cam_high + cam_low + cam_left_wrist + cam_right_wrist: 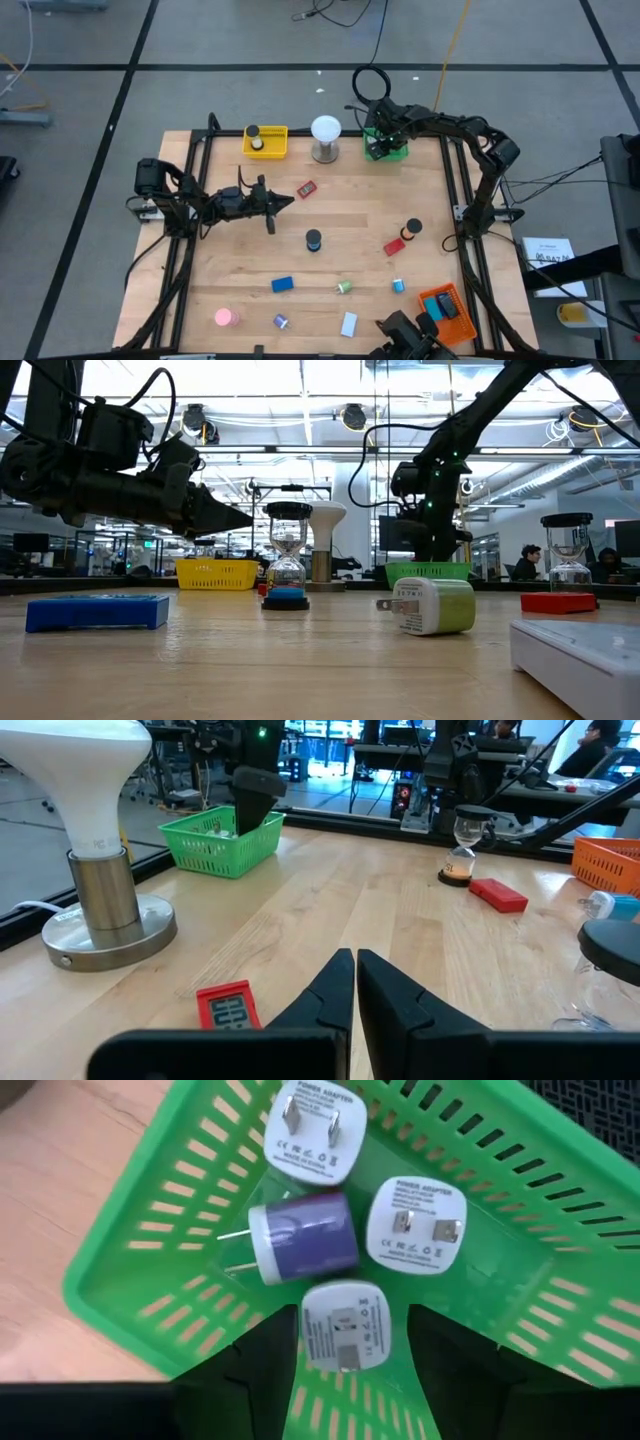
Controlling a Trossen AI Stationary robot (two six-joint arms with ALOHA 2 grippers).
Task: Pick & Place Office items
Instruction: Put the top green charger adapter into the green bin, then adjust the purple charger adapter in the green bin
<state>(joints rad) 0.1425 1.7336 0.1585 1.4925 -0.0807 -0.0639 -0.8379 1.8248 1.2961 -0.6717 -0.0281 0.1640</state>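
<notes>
Wooden tabletop [350, 215] at the lab bench lay strewn with small office items — a blue block [282, 285], a pink disc [224, 317], a red block [394, 246] among them. At the far edge, the right gripper [345, 1345] hung inside the green tray [150, 1230], its fingers spread on either side of a white power adapter [343, 1325] that rested on the tray floor beside three others — one of them purple [300, 1238]. Over the table's left side, the left gripper [354, 982] hovered with fingers pressed together, empty, near a small red clock [228, 1007].
</notes>
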